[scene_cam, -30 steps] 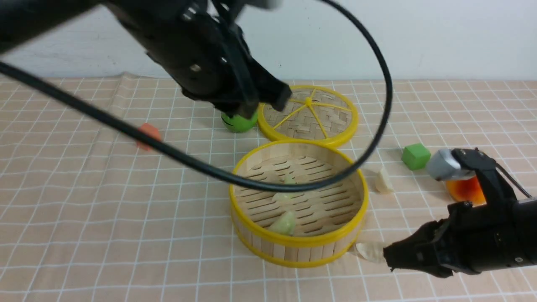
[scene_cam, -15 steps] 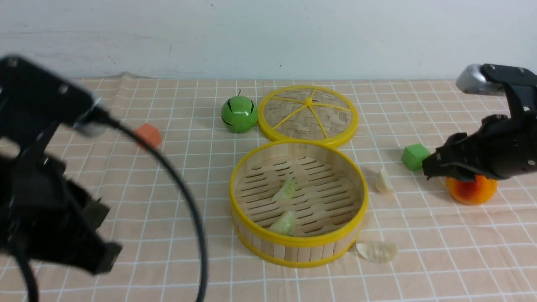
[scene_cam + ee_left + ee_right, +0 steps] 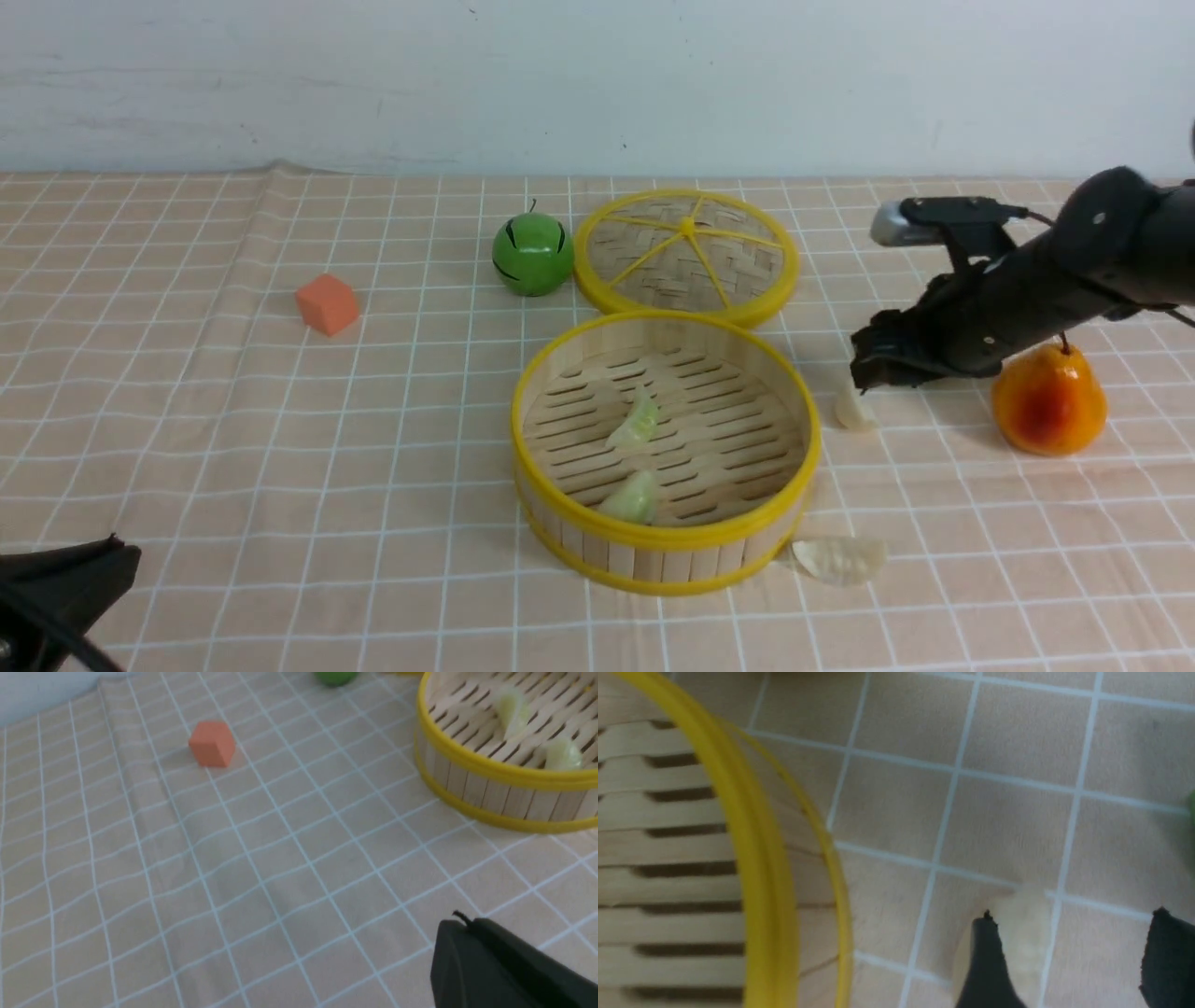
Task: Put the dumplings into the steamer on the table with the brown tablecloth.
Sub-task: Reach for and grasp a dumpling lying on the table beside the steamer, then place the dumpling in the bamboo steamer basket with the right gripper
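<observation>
The steamer (image 3: 653, 560) stands mid-table on the brown tablecloth (image 3: 280, 448), with two pale green dumplings (image 3: 637, 422) (image 3: 635, 497) on its slats. One white dumpling (image 3: 851, 409) lies just right of it, another (image 3: 840, 558) at its front right. My right gripper (image 3: 864, 369) hangs open right over the first white dumpling (image 3: 1027, 933); in the right wrist view one finger (image 3: 985, 961) overlaps it and the other stands wide apart. My left gripper (image 3: 460, 921) is shut and empty at the near left (image 3: 93, 569), well away from the steamer wall (image 3: 486, 793).
The woven lid (image 3: 686, 254) lies behind the steamer, with a green ball (image 3: 532, 254) to its left. An orange cube (image 3: 327, 303) sits far left. An orange pear (image 3: 1047, 401) stands under my right arm. A green sliver (image 3: 1191, 830) shows at the right wrist view's edge.
My left arm swept from above the steamer back to the near left corner and shut. My right gripper left the front white dumpling, moved to the farther one and opened.
</observation>
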You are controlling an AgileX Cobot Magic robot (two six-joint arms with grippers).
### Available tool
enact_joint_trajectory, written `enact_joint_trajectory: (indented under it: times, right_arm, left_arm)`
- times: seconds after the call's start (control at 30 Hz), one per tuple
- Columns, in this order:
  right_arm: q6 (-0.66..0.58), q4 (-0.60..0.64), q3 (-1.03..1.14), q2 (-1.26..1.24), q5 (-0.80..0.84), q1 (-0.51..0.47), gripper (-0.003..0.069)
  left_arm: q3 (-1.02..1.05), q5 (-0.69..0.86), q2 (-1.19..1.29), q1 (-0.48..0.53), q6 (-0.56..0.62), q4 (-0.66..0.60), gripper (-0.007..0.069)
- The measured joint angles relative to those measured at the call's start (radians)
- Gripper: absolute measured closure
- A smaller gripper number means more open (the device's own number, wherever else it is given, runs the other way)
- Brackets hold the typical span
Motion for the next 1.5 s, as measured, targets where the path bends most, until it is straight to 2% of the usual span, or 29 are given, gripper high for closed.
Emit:
enact_joint_trajectory:
  times: [0.23,0.3,0.37,0.43,0.6,0.77,0.83,0.93,1.03,1.1,1.27,1.5]
  right_arm:
    - [0.017,-0.019,-0.074,0.098,0.006,0.033,0.0240]
    - [0.017,-0.035,-0.078,0.101,0.013,0.034,0.0288]
    - [0.017,-0.037,-0.082,0.102,0.025,0.034,0.0367]
    - [0.017,-0.042,-0.091,0.102,0.045,0.036,0.0402]
    - [0.017,-0.065,-0.144,0.100,0.214,0.038,0.0406]
    - [0.019,-0.068,-0.219,0.056,0.297,0.040,0.0407]
    - [0.021,-0.046,-0.257,0.021,0.318,0.041,0.0408]
    - [0.011,0.054,-0.300,-0.034,0.329,0.065,0.0408]
    - [-0.037,0.130,-0.305,-0.044,0.346,0.121,0.0409]
    - [-0.069,0.138,-0.305,-0.030,0.370,0.162,0.0411]
    - [-0.122,0.081,-0.305,0.070,0.383,0.237,0.0412]
    - [-0.119,0.007,-0.305,0.122,0.361,0.244,0.0411]
  left_arm:
    - [0.041,-0.012,-0.039,0.000,-0.033,0.117,0.0638]
    - [0.043,-0.012,-0.039,0.000,-0.073,0.149,0.0638]
    - [0.043,-0.012,-0.039,0.000,-0.103,0.165,0.0638]
    - [0.043,-0.012,-0.039,0.000,-0.116,0.179,0.0638]
    - [0.043,-0.011,-0.039,0.000,-0.130,0.189,0.0638]
    - [0.044,-0.014,-0.039,0.000,-0.131,0.190,0.0638]
    - [0.044,-0.016,-0.039,0.000,-0.131,0.191,0.0638]
    - [0.044,-0.017,-0.039,0.000,-0.133,0.191,0.0638]
    - [0.044,-0.019,-0.039,0.000,-0.133,0.192,0.0638]
    - [0.044,-0.020,-0.039,0.000,-0.133,0.193,0.0638]
    - [0.044,-0.021,-0.039,0.000,-0.133,0.193,0.0638]
    - [0.044,-0.021,-0.039,0.000,-0.133,0.193,0.0638]
